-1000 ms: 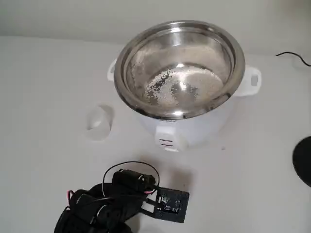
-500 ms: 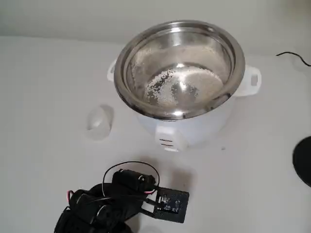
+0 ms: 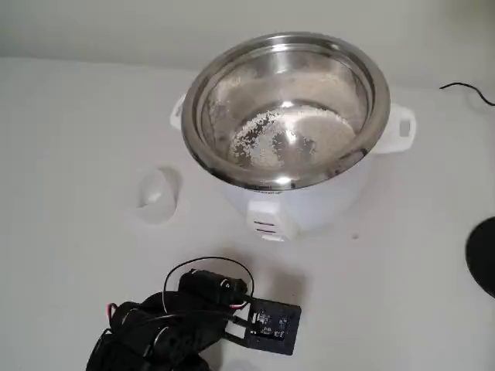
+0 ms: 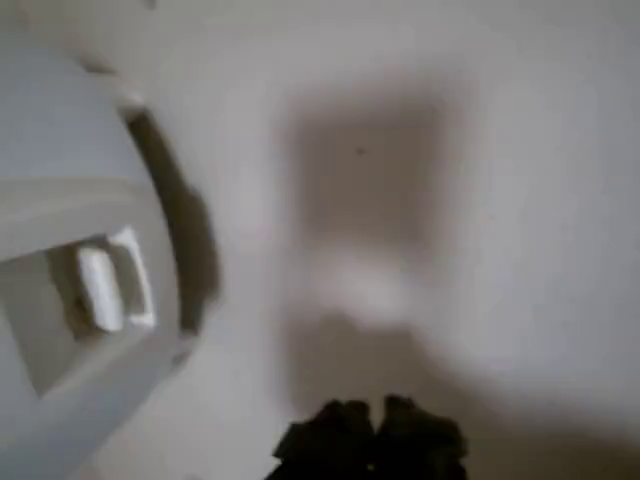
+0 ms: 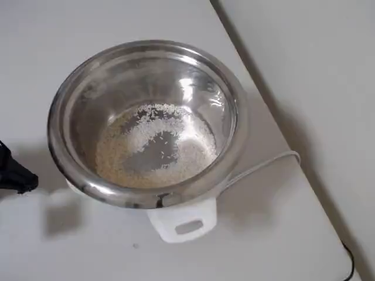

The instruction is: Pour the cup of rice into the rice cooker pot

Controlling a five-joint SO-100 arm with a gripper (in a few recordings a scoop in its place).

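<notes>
The rice cooker pot (image 3: 378, 89), a shiny steel bowl, sits in a white cooker body (image 3: 313, 205) and holds a thin layer of rice (image 3: 278, 139). From overhead the rice (image 5: 155, 143) spreads over the bottom of the pot (image 5: 55, 126). The cup (image 3: 158, 193), small and translucent, rests on the table left of the cooker, apart from everything. My arm (image 3: 178, 325) is folded low at the table's front edge. In the wrist view my gripper (image 4: 375, 435) is shut with nothing in it, and the cooker body (image 4: 60, 200) is at the left.
A flat black disc (image 3: 483, 255) pokes in at the right edge and a black cable (image 3: 468, 91) lies behind the cooker. A white cord (image 5: 263, 167) runs from the cooker to the table edge. A dark arm part (image 5: 14, 175) shows at the left.
</notes>
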